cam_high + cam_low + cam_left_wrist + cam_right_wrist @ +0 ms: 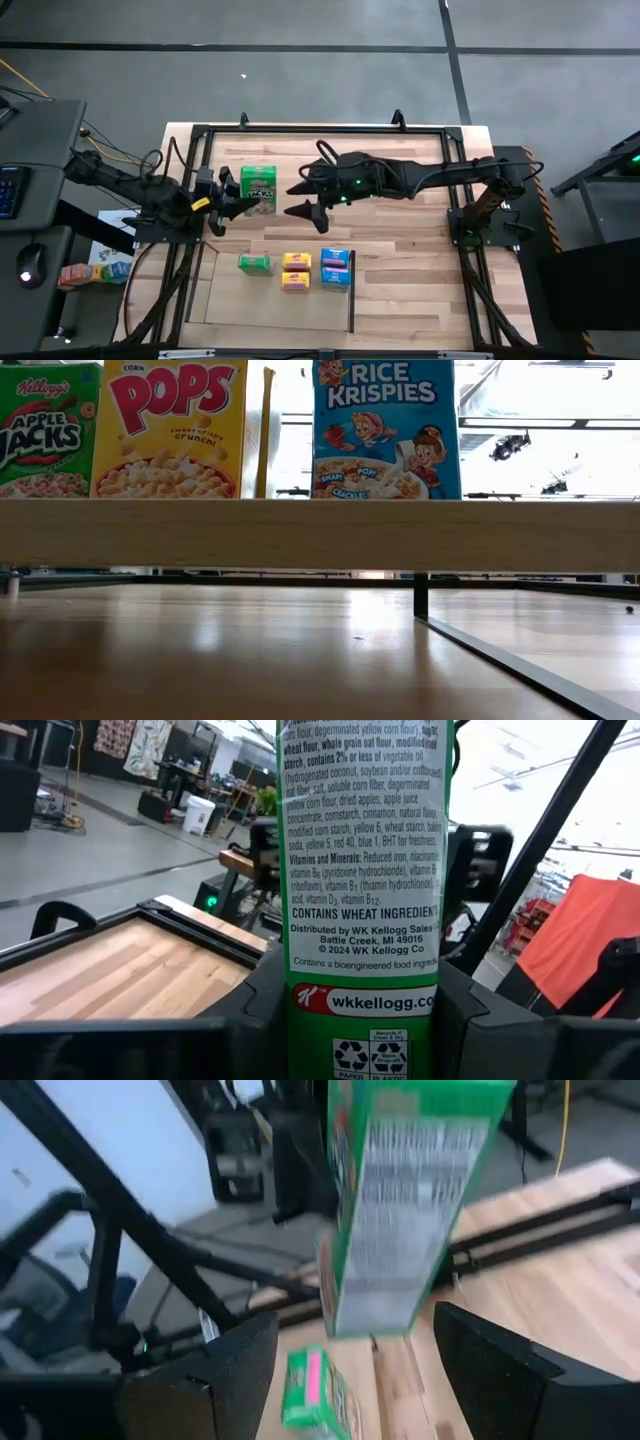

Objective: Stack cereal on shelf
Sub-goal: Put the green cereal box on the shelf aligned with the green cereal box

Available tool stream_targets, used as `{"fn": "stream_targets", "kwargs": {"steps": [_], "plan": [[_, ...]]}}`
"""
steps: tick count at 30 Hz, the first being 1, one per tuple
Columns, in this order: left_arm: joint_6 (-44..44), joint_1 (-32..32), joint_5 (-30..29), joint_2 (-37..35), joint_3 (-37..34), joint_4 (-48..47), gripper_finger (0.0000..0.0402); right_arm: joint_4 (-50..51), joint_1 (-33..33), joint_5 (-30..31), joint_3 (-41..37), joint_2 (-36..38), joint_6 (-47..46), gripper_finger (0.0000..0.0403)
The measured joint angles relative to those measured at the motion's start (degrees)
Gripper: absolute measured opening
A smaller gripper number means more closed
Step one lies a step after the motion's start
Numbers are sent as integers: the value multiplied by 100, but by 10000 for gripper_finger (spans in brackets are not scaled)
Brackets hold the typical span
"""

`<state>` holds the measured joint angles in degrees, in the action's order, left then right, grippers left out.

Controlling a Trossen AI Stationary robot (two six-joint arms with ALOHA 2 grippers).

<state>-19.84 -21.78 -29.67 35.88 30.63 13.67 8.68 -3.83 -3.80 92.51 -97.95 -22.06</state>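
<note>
My left gripper (238, 201) (365, 1020) is shut on a green cereal box (259, 189), above the far-left part of the table. My right gripper (292, 200) (350, 1370) is open just right of that box and touches nothing; its wrist view shows the box (400, 1200) ahead of the fingers. The shelf (215, 300), a pale flat frame with a black bar (352, 295) on its right side, lies near the table's near edge. A second green box (254, 263), yellow-orange boxes (296, 271) and blue boxes (336, 268) stand in a row at its far end. My left gripper pinches the green box between its two fingers (250, 1010), one on each broad face. The narrow side panel with the ingredients print (365, 900) faces the wrist camera. The fingers come level from the table's left. The box's free end (375, 1315) hangs clear of the table.
A large black metal frame (320, 128) runs around the work area. The low view looks past a wooden ledge (320, 535) at the green (45, 435), yellow (170, 430) and blue (385, 430) box fronts. Bare shelf floor (280, 310) lies nearer than the row.
</note>
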Motion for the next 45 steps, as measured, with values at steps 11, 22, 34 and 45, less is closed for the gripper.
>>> {"fn": "stream_targets", "kwargs": {"steps": [11, 22, 34, 45], "plan": [[270, -2, 127, 142, 0, -3, 118, -1088, -79, 914, -2, -208, -14, 259], [404, -2, 216, 563, 0, 196, 118, -1366, -113, 630, -7, -527, 2, 258], [397, -4, 314, 542, 4, 245, 154, -1356, -131, 612, -7, -518, 2, 138], [91, 40, 366, 284, 494, -1246, 234, -639, -89, 679, -1, -177, 133, 93]]}}
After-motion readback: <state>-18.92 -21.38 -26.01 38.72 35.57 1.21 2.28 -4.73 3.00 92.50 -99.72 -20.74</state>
